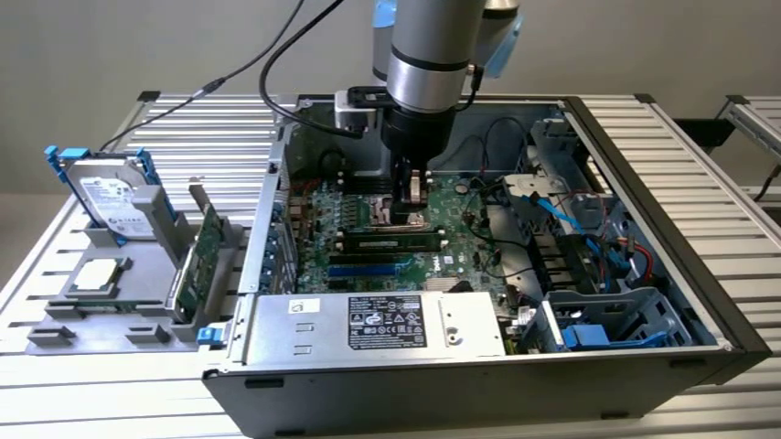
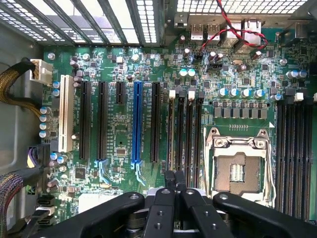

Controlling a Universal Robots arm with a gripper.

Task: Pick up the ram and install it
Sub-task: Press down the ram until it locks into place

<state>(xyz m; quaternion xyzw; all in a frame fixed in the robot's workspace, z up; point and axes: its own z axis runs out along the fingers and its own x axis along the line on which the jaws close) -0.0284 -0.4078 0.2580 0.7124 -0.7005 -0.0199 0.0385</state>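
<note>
Jaws clenched, the gripper [image 2: 174,186] sits over the motherboard [image 2: 124,124]; a ram [image 1: 390,243] looks seated; holding anything? no.

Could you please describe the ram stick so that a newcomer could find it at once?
Start at the open black computer case and find the green motherboard inside it. The ram, a long narrow dark stick, lies in a slot near the board's middle, just below the robot's gripper. The neighbouring slots, blue and black, look bare.

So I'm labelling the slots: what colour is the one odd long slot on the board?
Bright blue slot, clearest in the wrist view.
</note>
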